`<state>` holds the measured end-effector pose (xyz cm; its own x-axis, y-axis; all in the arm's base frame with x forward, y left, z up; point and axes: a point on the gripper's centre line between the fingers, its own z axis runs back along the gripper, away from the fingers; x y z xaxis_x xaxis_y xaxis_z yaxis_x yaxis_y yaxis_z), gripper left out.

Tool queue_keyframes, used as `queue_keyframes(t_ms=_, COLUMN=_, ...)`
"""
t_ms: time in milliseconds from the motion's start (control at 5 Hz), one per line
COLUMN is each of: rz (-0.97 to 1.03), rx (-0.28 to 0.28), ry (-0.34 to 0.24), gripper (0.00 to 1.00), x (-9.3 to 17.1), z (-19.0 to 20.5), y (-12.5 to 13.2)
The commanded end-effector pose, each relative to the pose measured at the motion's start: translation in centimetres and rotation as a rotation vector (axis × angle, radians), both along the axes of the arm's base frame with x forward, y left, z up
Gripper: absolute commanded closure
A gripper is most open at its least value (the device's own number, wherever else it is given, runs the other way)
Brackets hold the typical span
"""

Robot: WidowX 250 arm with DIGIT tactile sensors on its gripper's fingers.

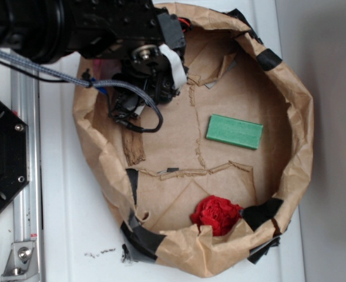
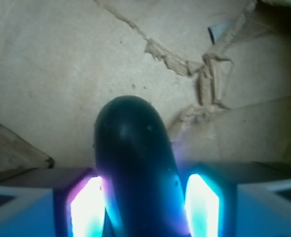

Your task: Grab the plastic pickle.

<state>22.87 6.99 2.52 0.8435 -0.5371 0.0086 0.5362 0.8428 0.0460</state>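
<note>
The paper basket [image 1: 290,147] held the gripper [image 1: 138,100] at its upper-left floor. In the wrist view the pickle [image 2: 135,168] lay directly between the fingers [image 2: 202,205], long axis running forward. They flanked it closely, apparently clamped; contact looked likely, not certain

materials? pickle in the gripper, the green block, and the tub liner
Pickle: looks like smooth glossy plastic, dark teal, catching the gripper glow.
Green block: flat, matte light green; foam or plastic, can't tell.
Tub liner: brown kraft paper, wrinkled and torn, patched with black tape.
</note>
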Motion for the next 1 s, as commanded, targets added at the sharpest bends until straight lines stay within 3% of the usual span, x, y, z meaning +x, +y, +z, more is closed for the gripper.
queue_keyframes(t_ms=0, rz=0.155, rx=0.012, ry=-0.143, gripper=1.0, x=0.7, z=5.6, y=0.0)
queue_keyframes(t_ms=200, rz=0.324, rx=-0.018, ry=-0.217, gripper=1.0, x=1.0, z=8.5, y=-1.4)
queue_keyframes(t_ms=400, rz=0.498, rx=-0.058, ry=-0.247, gripper=1.0, x=2.6, z=12.4, y=-3.9)
queue_keyframes(t_ms=800, rz=0.734, rx=-0.056, ry=-0.217, gripper=1.0, x=4.4, z=14.4, y=-5.5)
